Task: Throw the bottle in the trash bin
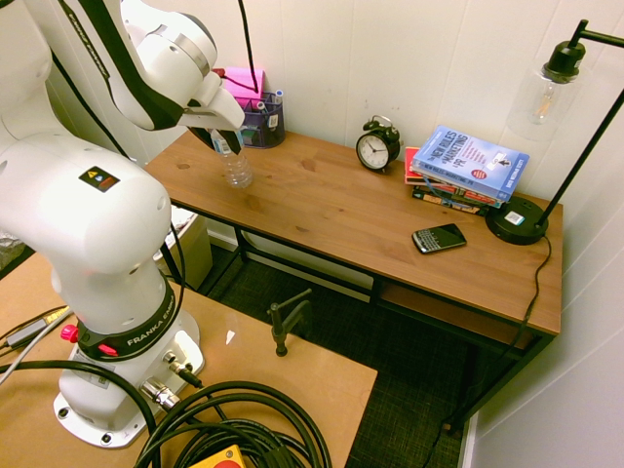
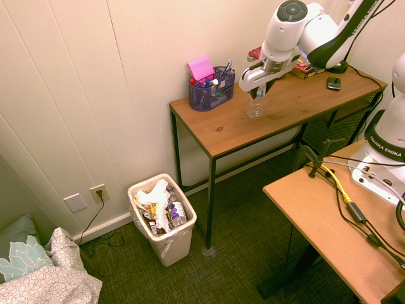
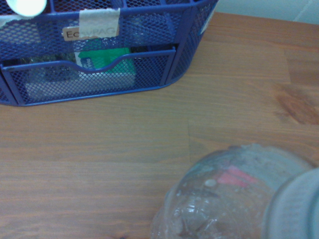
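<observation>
Desk: we see the long wooden top (image 1: 322, 195) on a dark metal frame, against the wall; the bottle and gripper are near the end closest to the bin.
White arm: we see it (image 1: 88, 205) reach over that end of the desk, its wrist above the bottle.
Trash bin: we find it (image 2: 174, 247) upright on the floor just beyond the desk's end, lined with clear plastic; crumpled white paper and a plastic bottle with a purple-and-white label (image 2: 176, 213) show inside.
Between bottle and bin: we have the desk's end edge and a dark leg (image 2: 211, 202).
Lamp: we see its round black base (image 1: 517, 220) at the desk's far end, beside the books.
Pen organiser: we see blue mesh (image 2: 212, 96) holding pens and pink notes (image 2: 200, 68); it stands near the bottle, on the wall side, apart from it.
Books: we see a stack (image 1: 468, 166) between clock and lamp.
Bottle: we see it (image 2: 255, 109) standing on the desk, its upper part between the fingers.
Gripper: we see the fingers (image 2: 270, 85) closed in on the bottle's upper part, one on each side.
Alarm clock: we see it (image 1: 377, 146) upright, well apart from the bottle.
Phone: we see it (image 1: 439, 239) lying flat in front of the books.
</observation>
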`<state>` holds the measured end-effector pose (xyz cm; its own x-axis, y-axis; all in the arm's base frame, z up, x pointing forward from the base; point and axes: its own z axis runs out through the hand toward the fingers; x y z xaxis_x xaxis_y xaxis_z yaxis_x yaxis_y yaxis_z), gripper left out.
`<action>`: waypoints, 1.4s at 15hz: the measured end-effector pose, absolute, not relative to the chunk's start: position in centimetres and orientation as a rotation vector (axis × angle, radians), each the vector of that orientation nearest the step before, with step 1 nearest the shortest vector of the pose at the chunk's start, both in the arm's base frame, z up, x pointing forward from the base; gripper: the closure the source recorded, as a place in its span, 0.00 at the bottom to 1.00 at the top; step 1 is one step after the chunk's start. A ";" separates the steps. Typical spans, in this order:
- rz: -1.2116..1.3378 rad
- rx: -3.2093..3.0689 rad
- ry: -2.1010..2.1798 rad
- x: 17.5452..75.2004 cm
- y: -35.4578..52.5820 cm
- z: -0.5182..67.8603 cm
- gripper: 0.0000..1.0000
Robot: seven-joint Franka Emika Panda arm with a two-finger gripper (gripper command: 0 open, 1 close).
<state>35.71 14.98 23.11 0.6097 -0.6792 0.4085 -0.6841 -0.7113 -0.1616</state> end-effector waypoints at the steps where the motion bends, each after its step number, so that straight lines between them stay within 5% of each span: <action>1: 0.708 2.811 -1.184 35.7 15.2 23.1 1.00; 13: 0.713 3.034 -0.920 39.2 26.2 31.9 1.00; 21: 0.049 3.284 -0.564 46.2 39.5 31.4 1.00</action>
